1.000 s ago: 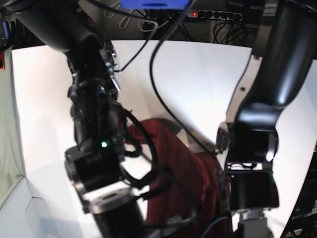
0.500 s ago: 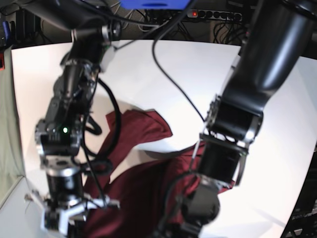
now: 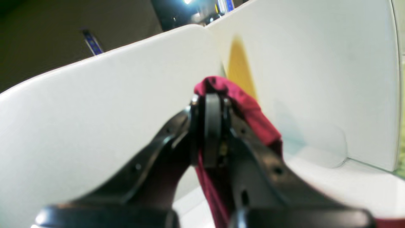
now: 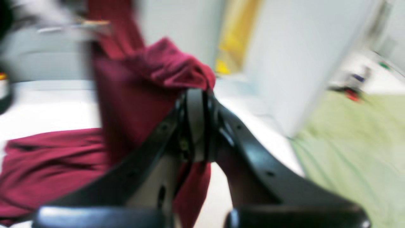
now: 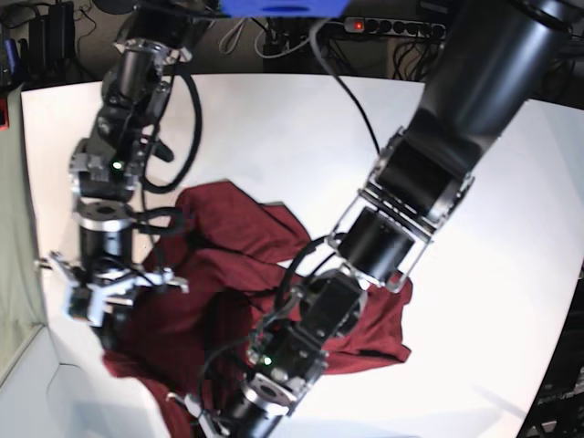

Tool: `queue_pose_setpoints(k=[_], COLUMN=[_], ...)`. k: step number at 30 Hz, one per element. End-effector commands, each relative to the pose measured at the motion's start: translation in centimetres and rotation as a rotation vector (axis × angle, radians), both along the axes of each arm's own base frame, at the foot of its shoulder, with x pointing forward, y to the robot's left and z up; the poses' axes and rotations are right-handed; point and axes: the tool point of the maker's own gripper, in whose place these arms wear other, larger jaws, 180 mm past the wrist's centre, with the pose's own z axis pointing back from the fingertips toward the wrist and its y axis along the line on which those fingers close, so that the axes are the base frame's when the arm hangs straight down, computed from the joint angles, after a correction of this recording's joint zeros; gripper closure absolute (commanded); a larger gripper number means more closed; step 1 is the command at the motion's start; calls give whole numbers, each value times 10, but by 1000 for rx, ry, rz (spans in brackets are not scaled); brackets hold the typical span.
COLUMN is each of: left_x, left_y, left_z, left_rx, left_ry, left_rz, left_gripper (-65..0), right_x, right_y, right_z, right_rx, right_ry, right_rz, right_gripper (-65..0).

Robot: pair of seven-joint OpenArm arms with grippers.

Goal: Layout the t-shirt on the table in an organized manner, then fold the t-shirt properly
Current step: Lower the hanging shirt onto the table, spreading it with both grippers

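Observation:
The maroon t-shirt (image 5: 246, 255) lies crumpled on the white table (image 5: 319, 137), bunched toward the near edge. In the left wrist view my left gripper (image 3: 212, 99) is shut on a fold of the t-shirt (image 3: 253, 114), which drapes over the fingertips and hangs down between the fingers. My right gripper (image 4: 196, 95) is likewise shut on a bunched fold of the t-shirt (image 4: 148, 79), with more cloth spread low on the left. In the base view the right gripper (image 5: 108, 333) sits at the shirt's near-left corner, and the left arm (image 5: 301, 347) reaches over the shirt toward the bottom edge.
A power strip (image 5: 392, 26) and cables lie beyond the table's far edge. Pale green floor (image 4: 348, 152) shows past the table on the right arm's side. A yellow patch (image 3: 240, 69) shows on the white surface ahead of the left gripper.
Both arms have come down lower over the table, lowering the t-shirt with them. The shirt now shows more widely between the arms. Both grips stay shut.

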Motion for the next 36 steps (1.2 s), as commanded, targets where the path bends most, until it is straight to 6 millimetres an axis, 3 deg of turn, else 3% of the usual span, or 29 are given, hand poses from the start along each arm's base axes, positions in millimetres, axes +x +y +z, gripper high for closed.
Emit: queue_pose_setpoints(k=[1, 4, 9, 16, 23, 30, 33, 36], left_x=[-1, 6, 14, 26, 12, 11, 3, -3], left_y=[-2, 2, 6, 15, -12, -14, -26, -37], left_z=[33, 21, 24, 20, 4, 0, -12, -35], left_rx=[-35, -36, -57, -104, -71, -81, -48, 15], left_ry=[-80, -48, -24, 36, 70, 90, 102, 133], left_rz=[-6, 6, 17, 31, -42, -52, -83, -108], left_gripper=[-4, -4, -4, -6, -6, -6, -6, -6], right_x=[-2, -8, -12, -12, -12, -13, -17, -21], right_y=[-3, -17, -32, -32, -32, -32, -31, -31], right_z=[15, 6, -8, -8, -8, -10, -18, -26], right_rx=[-4, -4, 1, 2, 0, 0, -1, -1], right_ry=[-57, -35, 4, 4, 4, 10, 34, 57], right_rz=[-9, -48, -87, -86, -88, -89, -84, -83], right_gripper=[0, 0, 0, 0, 0, 0, 0, 0])
